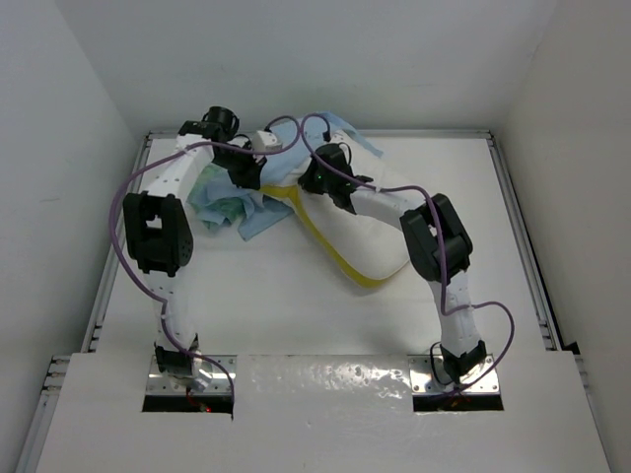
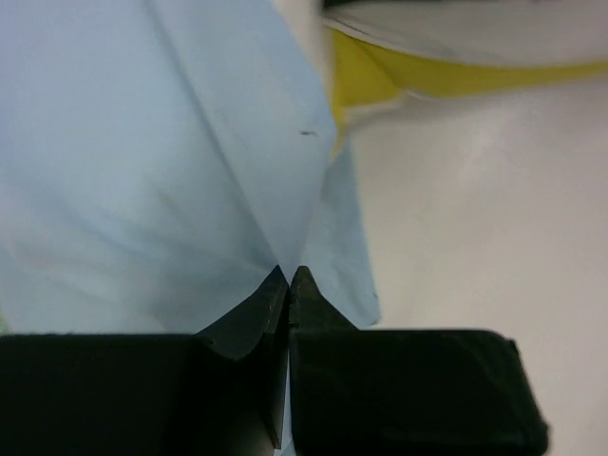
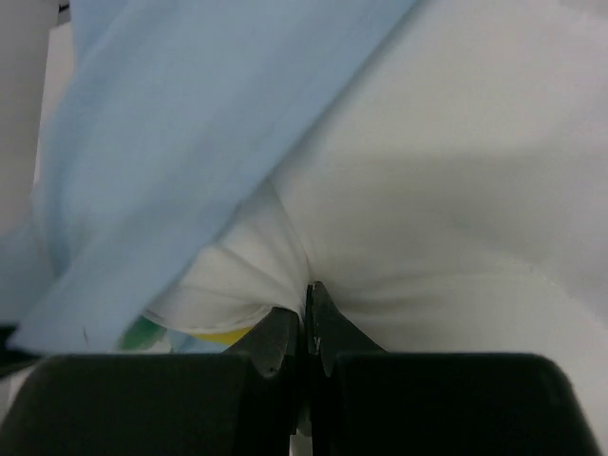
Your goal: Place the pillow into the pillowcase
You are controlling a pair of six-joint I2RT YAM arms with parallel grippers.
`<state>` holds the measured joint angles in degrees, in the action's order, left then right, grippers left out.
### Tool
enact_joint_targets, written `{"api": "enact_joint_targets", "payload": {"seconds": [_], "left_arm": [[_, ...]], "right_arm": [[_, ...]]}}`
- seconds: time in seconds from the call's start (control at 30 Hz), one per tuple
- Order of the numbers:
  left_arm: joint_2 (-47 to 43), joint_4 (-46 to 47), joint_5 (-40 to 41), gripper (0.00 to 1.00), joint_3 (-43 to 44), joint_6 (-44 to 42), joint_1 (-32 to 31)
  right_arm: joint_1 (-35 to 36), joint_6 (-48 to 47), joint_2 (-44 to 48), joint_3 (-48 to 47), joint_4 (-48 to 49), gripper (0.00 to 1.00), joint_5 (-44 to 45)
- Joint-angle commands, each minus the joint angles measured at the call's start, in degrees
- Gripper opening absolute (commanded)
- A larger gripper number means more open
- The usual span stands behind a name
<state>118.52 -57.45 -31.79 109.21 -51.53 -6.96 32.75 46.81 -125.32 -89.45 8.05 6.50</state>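
Note:
The white pillow [image 1: 380,232] with its yellow edge lies at the middle right of the table, its far end under the pillowcase. The light blue pillowcase [image 1: 242,212] is bunched at the back left, some green pattern showing. My left gripper [image 1: 251,177] is shut on a fold of the pillowcase [image 2: 171,161]; the pillow's yellow edge [image 2: 456,76] shows beyond it. My right gripper [image 1: 314,182] is shut on a pinch of the pillow's white fabric [image 3: 456,190], with the blue pillowcase [image 3: 190,142] draped over the pillow just above it.
White walls enclose the table on the left, back and right. A metal rail [image 1: 518,227] runs along the table's right side. Purple cables loop over both arms above the cloth.

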Motion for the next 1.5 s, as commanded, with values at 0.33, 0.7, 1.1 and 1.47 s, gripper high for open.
{"api": "enact_joint_targets", "payload": {"seconds": [0.33, 0.7, 1.1, 1.47], "left_arm": [[-2.43, -17.52, -43.13, 0.00, 9.17, -6.87, -0.42], [-2.58, -17.96, -25.80, 0.63, 4.35, -5.67, 1.60], [5.21, 27.04, 4.97, 0.33, 13.03, 38.86, -3.75], [10.61, 28.53, 21.85, 0.76, 15.87, 38.61, -9.30]], "right_arm": [[0.03, -3.31, 5.08, -3.92, 12.49, 0.00, 8.97], [2.05, -10.84, 12.88, 12.68, 18.32, 0.70, -16.07], [-10.68, -31.42, 20.30, 4.91, -20.51, 0.55, -4.58], [-3.51, -39.49, 5.60, 6.87, -32.23, 0.14, 0.70]]}}
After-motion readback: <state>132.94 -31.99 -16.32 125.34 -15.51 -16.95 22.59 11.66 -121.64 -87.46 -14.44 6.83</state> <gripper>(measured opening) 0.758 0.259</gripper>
